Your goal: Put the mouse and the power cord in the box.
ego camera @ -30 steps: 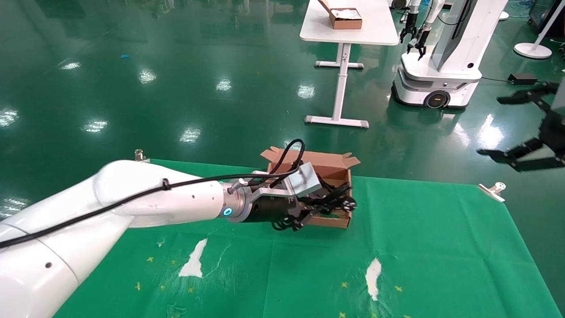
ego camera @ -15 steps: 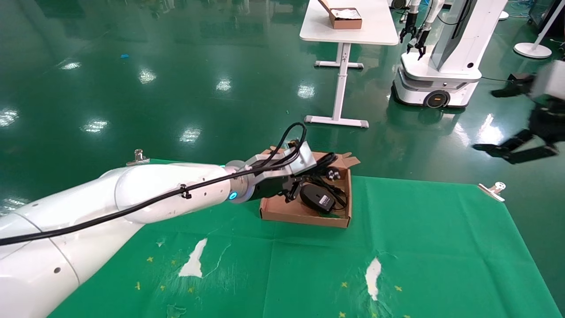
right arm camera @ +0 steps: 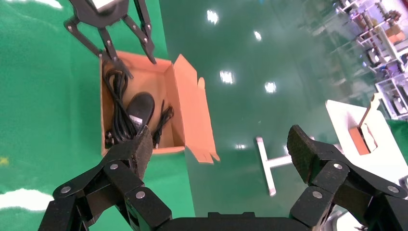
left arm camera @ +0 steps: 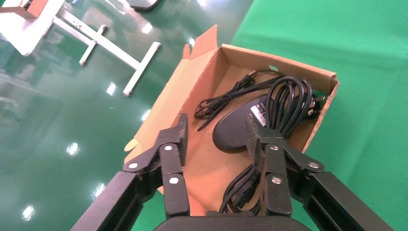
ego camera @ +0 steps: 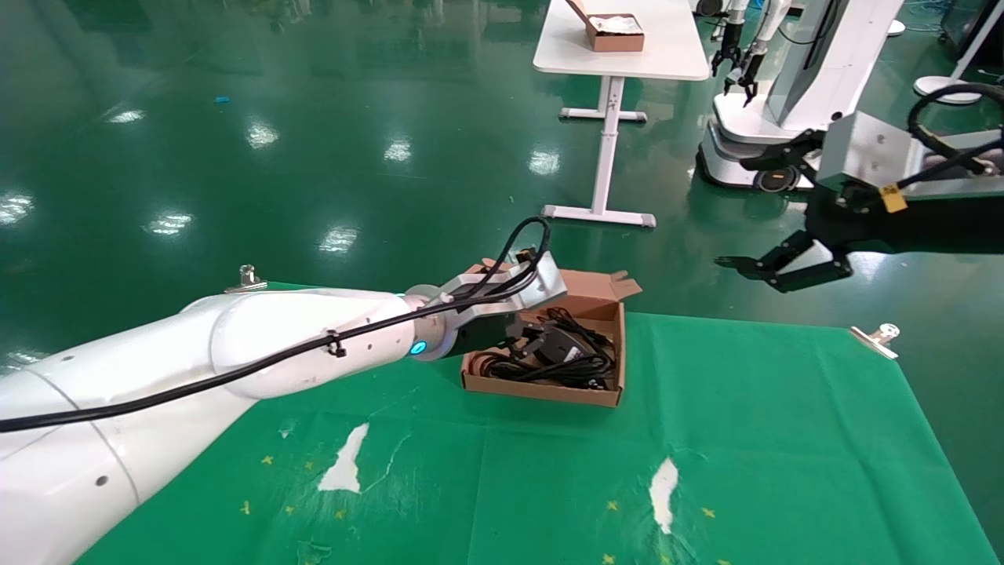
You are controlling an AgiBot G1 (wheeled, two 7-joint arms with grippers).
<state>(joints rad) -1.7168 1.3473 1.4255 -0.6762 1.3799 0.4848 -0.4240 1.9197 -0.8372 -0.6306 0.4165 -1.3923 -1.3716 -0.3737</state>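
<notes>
Left gripper [left arm camera: 216,137] agape on an outstretched arm; right gripper [right arm camera: 223,151] aloft, spread wide.

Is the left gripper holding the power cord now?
No, the left gripper is open and empty above the box, where the power cord lies.

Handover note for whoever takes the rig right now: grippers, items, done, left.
Left gripper: open, empty, poised over the box.
Right gripper: open, empty, raised off the table's far right side.
Mouse: lying in the box.
Power cord: coiled in the box, partly over the mouse.
Done: both items appear to be inside.
Left: pull the left arm clear; nothing else to load that I can see.
</notes>
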